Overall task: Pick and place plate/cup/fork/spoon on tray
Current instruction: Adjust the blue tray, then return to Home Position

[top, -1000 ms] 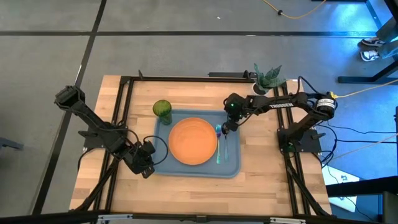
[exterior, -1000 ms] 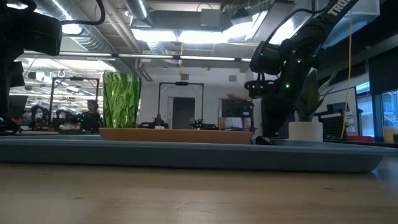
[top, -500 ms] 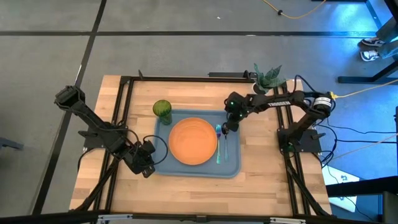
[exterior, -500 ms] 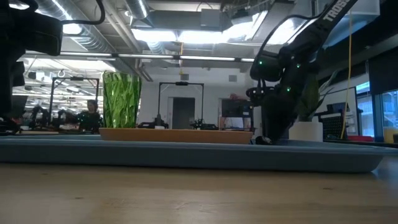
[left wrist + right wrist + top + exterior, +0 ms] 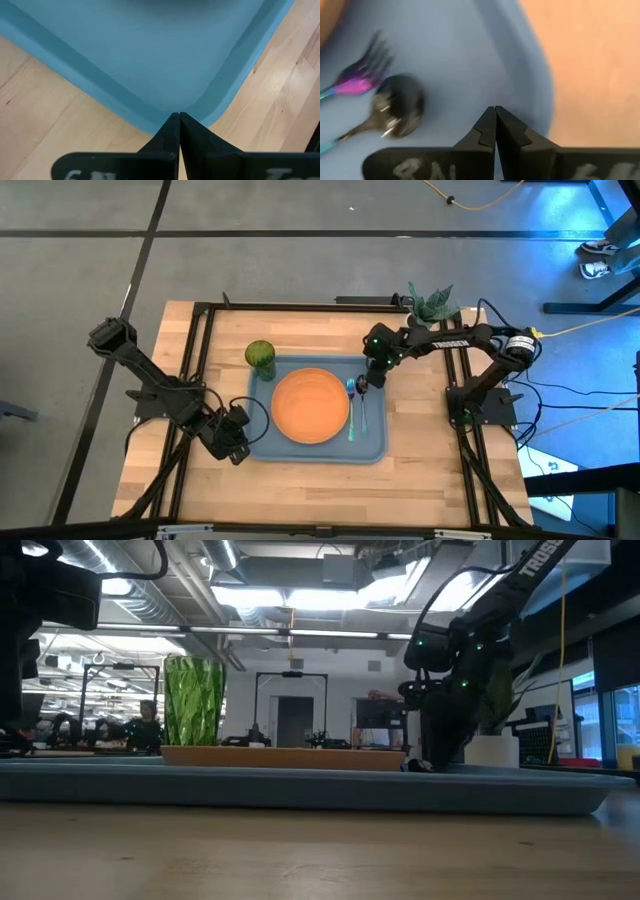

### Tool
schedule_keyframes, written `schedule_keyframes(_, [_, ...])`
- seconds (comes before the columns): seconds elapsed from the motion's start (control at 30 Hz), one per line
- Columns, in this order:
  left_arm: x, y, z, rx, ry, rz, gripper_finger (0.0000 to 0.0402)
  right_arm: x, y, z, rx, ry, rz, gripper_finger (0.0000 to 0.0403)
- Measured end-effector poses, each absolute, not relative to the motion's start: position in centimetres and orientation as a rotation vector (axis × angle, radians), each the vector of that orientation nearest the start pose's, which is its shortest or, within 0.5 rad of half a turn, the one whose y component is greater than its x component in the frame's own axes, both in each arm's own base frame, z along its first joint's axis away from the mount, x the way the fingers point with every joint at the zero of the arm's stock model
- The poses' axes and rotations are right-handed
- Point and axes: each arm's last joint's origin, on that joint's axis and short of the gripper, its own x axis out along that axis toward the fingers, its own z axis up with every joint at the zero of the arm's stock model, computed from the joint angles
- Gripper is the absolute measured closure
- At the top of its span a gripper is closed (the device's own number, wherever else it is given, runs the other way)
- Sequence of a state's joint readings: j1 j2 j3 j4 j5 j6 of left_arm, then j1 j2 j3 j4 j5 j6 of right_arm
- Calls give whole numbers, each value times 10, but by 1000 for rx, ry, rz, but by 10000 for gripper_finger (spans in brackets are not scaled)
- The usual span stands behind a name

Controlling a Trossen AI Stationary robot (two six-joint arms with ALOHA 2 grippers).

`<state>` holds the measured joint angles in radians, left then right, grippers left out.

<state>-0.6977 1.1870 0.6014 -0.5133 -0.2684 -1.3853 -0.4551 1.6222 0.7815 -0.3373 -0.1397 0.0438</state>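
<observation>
Big blue-grey rectangular plastic tray (image 5: 375,452) holds round flat orange plate (image 5: 310,407) at centre, w/ blue-purple-handled fork (image 5: 351,391) and dark-bowled, teal-handled spoon (image 5: 361,388) side by side just right of it; translucent green tumbler cup (image 5: 261,356) sits at tray's far-left corner. Right gripper (image 5: 370,376) hangs over tray's far-right corner near spoon bowl, fingers pressed together, holding nothing. Left gripper (image 5: 178,120) rests at tray's near-left corner, fingers pressed together, empty too.

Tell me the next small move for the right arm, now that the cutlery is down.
Probably lift the right gripper up and back off the tray. Its fingers are shut on nothing, the spoon and fork lie beside the plate, and the cup stands at the tray's corner, so nothing looks left to place.
</observation>
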Motion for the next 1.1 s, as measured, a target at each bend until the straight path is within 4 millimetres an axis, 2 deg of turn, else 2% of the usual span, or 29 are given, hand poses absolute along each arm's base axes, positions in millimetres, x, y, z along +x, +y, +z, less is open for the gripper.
schedule_keyframes(0.1, [159, -123, 181, -748, 1000, 324, 401, 250, -111, 150, 431, 1097, -239, 395])
schedule_keyframes(0.23, [156, -118, 194, -776, 907, 314, 402, 247, -100, 188, 449, 1034, -154, 395])
schedule_keyframes(0.37, [153, -110, 220, -803, 706, 323, 402, 239, -84, 228, 414, 950, -91, 395])
schedule_keyframes(0.47, [149, -103, 241, -770, 575, 306, 401, 230, -74, 249, 444, 879, -67, 395])
schedule_keyframes(0.7, [136, -78, 285, -660, 381, 280, 402, 208, -56, 280, 484, 763, -65, 399])
schedule_keyframes(0.87, [125, -62, 306, -559, 307, 248, 402, 189, -39, 299, 430, 684, 8, 400])
schedule_keyframes(1.1, [94, -40, 328, -479, 183, 173, 401, 150, -17, 327, 365, 537, 109, 400])
